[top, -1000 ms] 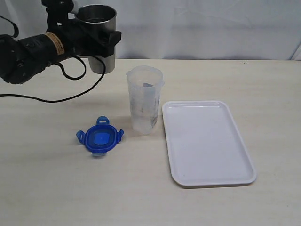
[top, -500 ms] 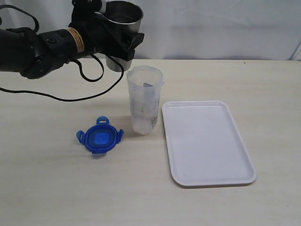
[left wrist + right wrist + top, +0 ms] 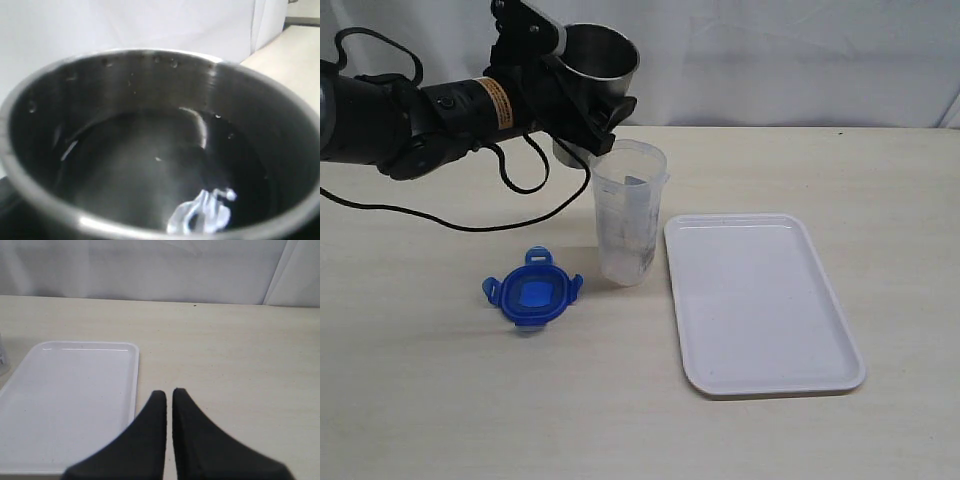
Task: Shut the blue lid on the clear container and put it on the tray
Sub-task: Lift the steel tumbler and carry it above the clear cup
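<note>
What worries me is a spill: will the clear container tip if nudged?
Probably: the container is tall and narrow, so a push near its rim could topple it. It looks like thin plastic, so likely light and easily shoved along the table.

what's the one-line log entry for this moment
left gripper: shut on steel tumbler, near clear container | right gripper: shut, empty | blue lid: off | tray: empty

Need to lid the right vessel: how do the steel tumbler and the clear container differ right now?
The steel tumbler is opaque metal; the clear container is translucent plastic. The tumbler is off the table, clamped in the left gripper and leaning toward the container, which stands upright beside the tray. The left wrist view shows liquid in the tumbler. Both have open tops.
</note>
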